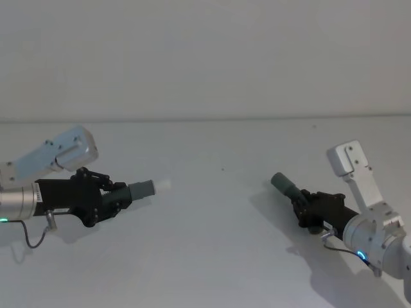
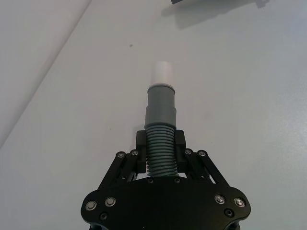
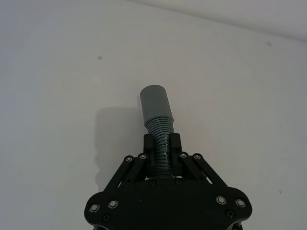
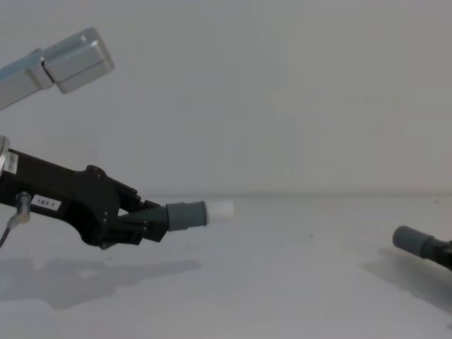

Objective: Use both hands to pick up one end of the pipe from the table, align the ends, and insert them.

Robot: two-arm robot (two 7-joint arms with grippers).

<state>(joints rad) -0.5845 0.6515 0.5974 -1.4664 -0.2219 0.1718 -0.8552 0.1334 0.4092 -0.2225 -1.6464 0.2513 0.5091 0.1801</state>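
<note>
Bearing a white label (image 4: 44, 203), left hand (image 4: 145, 215) clamps the white-tipped pipe (image 4: 185, 214).

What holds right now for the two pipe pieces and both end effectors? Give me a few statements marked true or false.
1. The left end effector is shut on the ribbed part of the left pipe piece, whose white tip sticks out ahead. True.
2. The right end effector is open and holds nothing. False: it is shut on the right pipe piece, which ends in a plain grey cuff.
3. The two ends are joined. False: they are apart, with bare table between them.
4. The left pipe piece is lifted off the table. True.
</note>
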